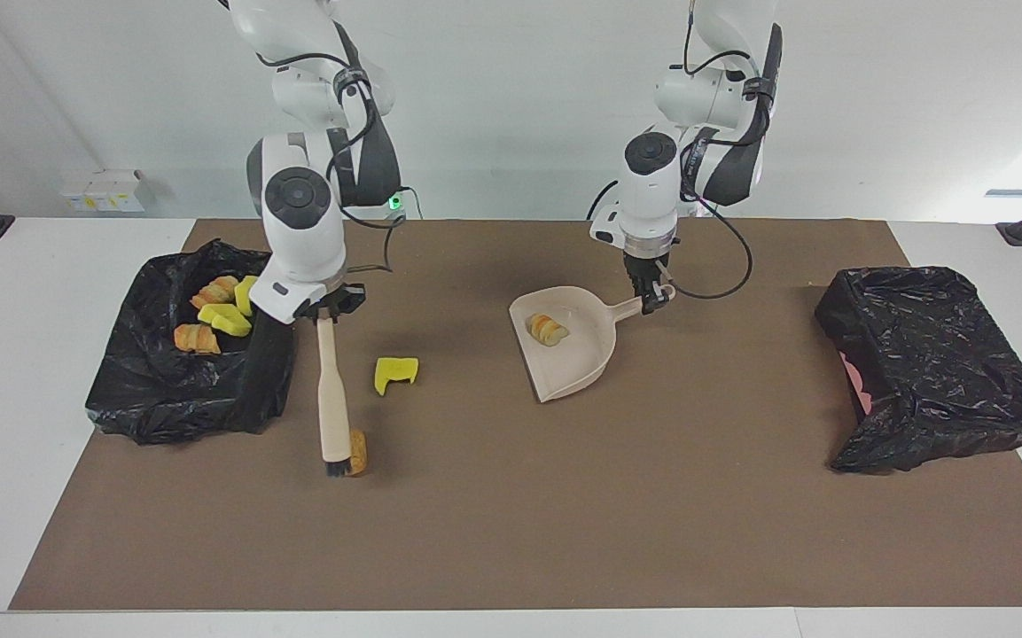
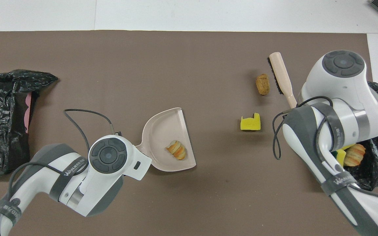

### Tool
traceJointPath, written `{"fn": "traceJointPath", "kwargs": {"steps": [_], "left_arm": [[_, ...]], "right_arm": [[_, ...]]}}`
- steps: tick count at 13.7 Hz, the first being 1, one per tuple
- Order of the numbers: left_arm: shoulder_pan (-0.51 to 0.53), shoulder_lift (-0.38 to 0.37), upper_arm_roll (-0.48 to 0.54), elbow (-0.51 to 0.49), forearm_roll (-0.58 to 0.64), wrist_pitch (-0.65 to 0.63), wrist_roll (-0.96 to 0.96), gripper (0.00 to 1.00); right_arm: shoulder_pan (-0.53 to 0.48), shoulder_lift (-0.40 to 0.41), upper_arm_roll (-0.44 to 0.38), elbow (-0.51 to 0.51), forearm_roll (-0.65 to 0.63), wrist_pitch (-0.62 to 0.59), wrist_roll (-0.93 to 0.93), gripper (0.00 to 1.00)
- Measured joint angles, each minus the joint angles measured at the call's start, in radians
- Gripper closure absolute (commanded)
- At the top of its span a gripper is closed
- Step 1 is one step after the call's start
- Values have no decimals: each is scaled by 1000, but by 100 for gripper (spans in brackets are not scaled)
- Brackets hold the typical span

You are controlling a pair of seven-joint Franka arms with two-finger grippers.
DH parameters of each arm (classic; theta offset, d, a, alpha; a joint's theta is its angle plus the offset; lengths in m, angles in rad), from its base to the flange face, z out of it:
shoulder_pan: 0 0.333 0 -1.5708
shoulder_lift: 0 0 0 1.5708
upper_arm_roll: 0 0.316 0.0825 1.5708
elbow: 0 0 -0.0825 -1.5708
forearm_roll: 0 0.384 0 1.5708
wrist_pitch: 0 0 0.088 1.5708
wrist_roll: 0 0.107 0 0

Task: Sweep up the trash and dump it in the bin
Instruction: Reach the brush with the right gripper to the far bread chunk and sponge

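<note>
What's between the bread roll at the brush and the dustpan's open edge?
Nothing visible: bare mat lies between the bread roll and the dustpan. The yellow sponge chunk sits just off that line, nearer the robots; a wide sweep might catch it.

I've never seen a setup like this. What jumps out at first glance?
Two white arms share a brown mat. The right gripper holds a brush with its bristles beside a brown bread roll, next to the black-bagged bin at the right arm's end that already holds orange and yellow pieces. Mid-table, the left gripper grips the handle of a beige dustpan carrying a striped croissant, and a yellow sponge chunk lies between brush and dustpan.
</note>
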Motion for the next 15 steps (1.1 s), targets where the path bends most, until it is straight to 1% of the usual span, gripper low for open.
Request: {"fn": "traceJointPath", "kwargs": {"steps": [3,5,8,11,13,15], "left_arm": [[0,0,-2,0,0,0,-25,100],[-1,0,-5,0,0,0,-57,100],[-5,0,-10,0,0,-5,-136,100],[-21,-1,-12,0,-1,-22,-239,100],[-30,-1,-13,-1,-1,-32,-301,100],[-30,-1,-14,-1,-1,-38,-320,100]], "right_arm": [[-22,78,0,29,-2,-2,-6,100],[-18,107,4,31,65,-4,-3,100],[0,113,19,12,166,-52,28,100],[69,98,25,-1,233,-79,48,100],[129,88,26,-11,312,-79,59,100],[190,82,28,-17,363,-79,72,100]]}}
